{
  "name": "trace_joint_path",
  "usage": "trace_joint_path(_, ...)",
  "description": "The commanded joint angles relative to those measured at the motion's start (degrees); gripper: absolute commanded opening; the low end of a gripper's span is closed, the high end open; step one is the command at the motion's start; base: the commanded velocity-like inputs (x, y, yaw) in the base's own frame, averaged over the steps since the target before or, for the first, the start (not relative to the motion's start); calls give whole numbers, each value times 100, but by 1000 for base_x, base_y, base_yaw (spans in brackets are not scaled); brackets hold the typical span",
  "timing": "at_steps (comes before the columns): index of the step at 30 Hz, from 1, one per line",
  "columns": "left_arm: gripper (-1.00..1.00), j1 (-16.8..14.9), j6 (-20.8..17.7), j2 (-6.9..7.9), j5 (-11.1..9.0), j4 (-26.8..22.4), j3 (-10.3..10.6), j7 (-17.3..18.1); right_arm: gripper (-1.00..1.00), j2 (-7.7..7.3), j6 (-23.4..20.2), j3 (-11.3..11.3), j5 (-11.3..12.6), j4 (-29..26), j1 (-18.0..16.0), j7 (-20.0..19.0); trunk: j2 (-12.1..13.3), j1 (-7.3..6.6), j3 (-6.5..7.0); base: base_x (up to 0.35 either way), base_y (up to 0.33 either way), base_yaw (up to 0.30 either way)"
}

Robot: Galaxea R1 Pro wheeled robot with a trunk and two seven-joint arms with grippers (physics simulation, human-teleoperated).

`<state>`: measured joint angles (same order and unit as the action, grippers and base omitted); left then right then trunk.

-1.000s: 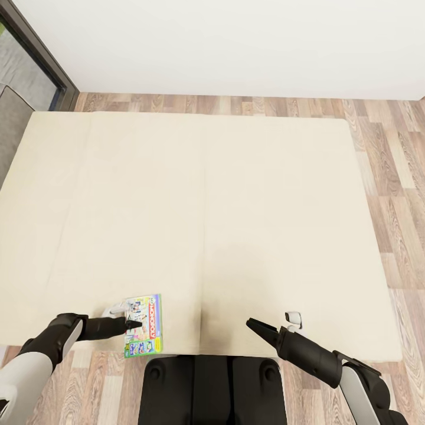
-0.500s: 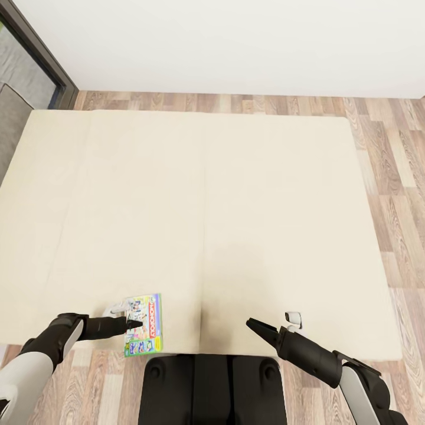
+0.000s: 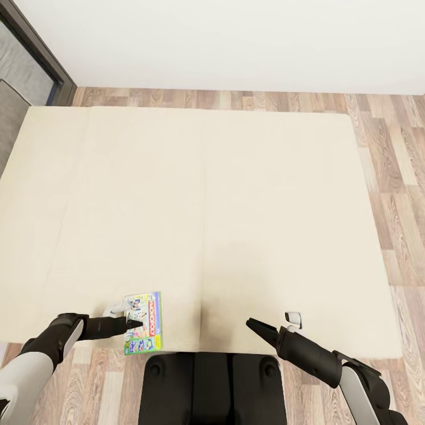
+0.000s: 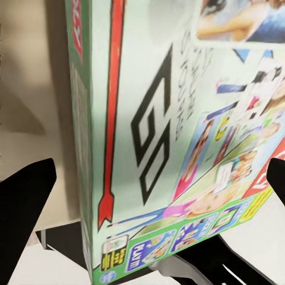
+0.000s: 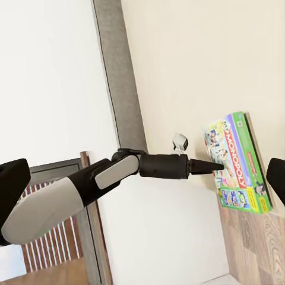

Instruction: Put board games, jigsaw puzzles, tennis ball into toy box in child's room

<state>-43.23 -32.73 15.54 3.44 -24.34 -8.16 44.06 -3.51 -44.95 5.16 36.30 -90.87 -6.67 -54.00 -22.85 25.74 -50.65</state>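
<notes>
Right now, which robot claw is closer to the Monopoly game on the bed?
Left. The left claw is right at the Monopoly game, its tips over the box's left edge. The right claw hangs well off to the game's right, above bare bed.

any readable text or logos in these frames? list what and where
"MONOPOLY": red band on the Monopoly box, at the bed's near edge by the left gripper.
"GO", with a red arrow: board art on the box, left wrist view.
Small print along the green edge: too blurred to read.

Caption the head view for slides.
Left pincer at green-edged Monopoly game box on cream-beige bed; right pincer well off to the box's right.
</notes>
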Motion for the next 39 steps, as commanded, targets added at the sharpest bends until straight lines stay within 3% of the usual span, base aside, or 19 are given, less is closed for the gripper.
trace_joint_path(1, 100, 1, -33, -7, 43, 0, -34, 18, 100, -1, -32, 3, 18, -1, -1, -7, -7, 4, -7, 0, 0, 0)
trace_joint_path(25, 100, 4, -18, -7, 25, 0, -28, 6, 100, -1, -32, 3, 18, -1, -1, -12, -7, 4, -5, 0, -63, 0)
trace_joint_path(39, 100, 2, -17, -7, 25, 0, -36, 6, 100, -1, -32, 3, 18, -1, -1, -7, -7, 4, 70, 0, 0, 0)
